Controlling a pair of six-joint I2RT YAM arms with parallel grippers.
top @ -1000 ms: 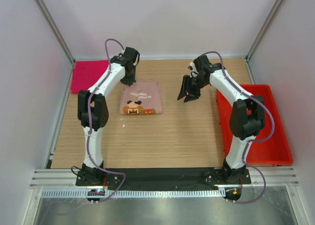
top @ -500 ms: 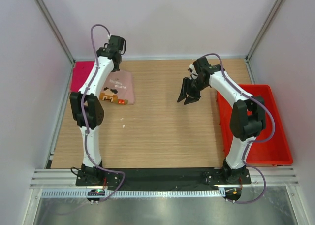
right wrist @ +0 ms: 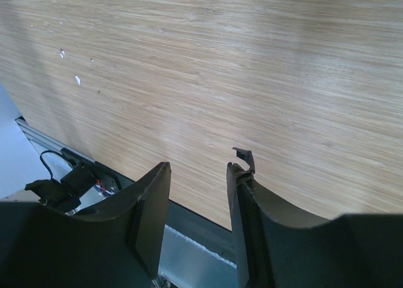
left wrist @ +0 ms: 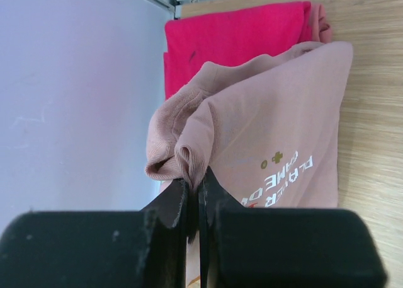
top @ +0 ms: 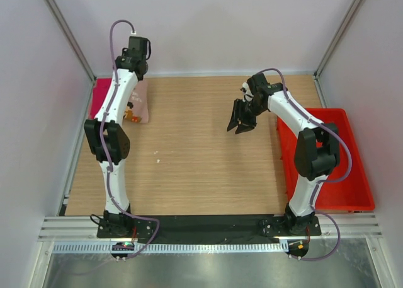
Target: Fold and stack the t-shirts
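The pale pink t-shirt (top: 140, 104), folded, with white text and an orange-brown pixel print, hangs from my left gripper (top: 135, 80) at the far left. In the left wrist view the left gripper (left wrist: 195, 187) is shut on a bunched edge of the pale pink shirt (left wrist: 277, 137). The shirt partly overlaps the folded magenta t-shirt (left wrist: 233, 39), which lies in the back left corner (top: 99, 96). My right gripper (top: 240, 120) is open and empty above the bare wood right of centre. It also shows in the right wrist view (right wrist: 198, 171).
A red plastic bin (top: 340, 174) stands along the right side. Grey walls (top: 38, 111) close the table (top: 208, 162) on the left, back and right. A black strip and metal rail run along the near edge.
My left gripper has carried the pale pink shirt from the table's middle left to the back left corner, over the magenta shirt. The right arm has barely moved.
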